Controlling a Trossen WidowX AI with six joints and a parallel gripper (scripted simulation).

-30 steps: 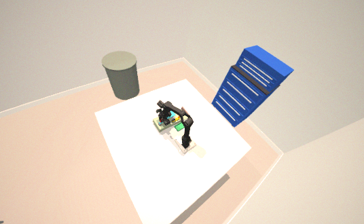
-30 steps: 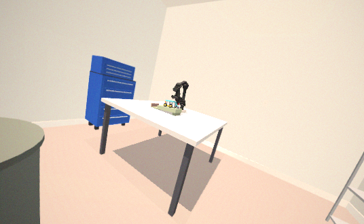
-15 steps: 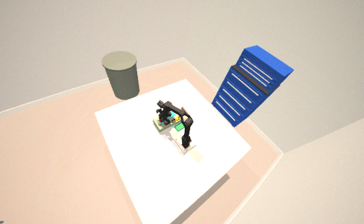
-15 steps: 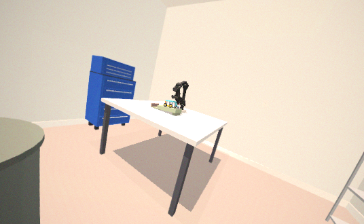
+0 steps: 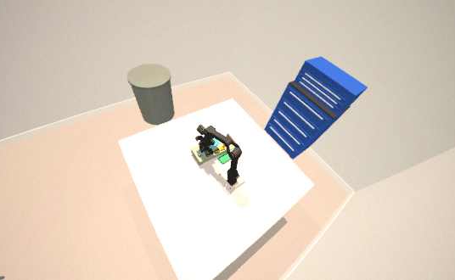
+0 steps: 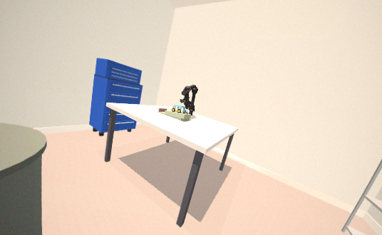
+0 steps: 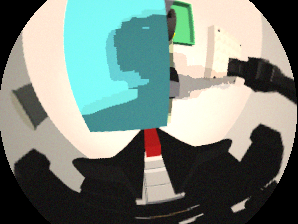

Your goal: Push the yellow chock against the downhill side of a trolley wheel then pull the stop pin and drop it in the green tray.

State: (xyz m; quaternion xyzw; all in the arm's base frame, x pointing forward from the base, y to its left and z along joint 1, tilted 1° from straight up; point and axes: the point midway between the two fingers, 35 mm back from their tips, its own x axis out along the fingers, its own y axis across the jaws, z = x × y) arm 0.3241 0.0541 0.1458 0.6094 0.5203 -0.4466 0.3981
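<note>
My gripper is shut on the red head of the stop pin, right at the trolley's uphill end. The trolley has a cyan top and stands on the pale green ramp. The pin's lower part is hidden. The yellow chock with its orange handle is on the ramp near a wheel at the trolley's downhill side; whether it touches the wheel is too small to tell. The green tray lies beside the ramp and looks empty.
A brown block lies by the ramp's far end. The white table carries the arm's base beyond the tray. A grey bin and a blue cabinet stand on the floor away from the arm.
</note>
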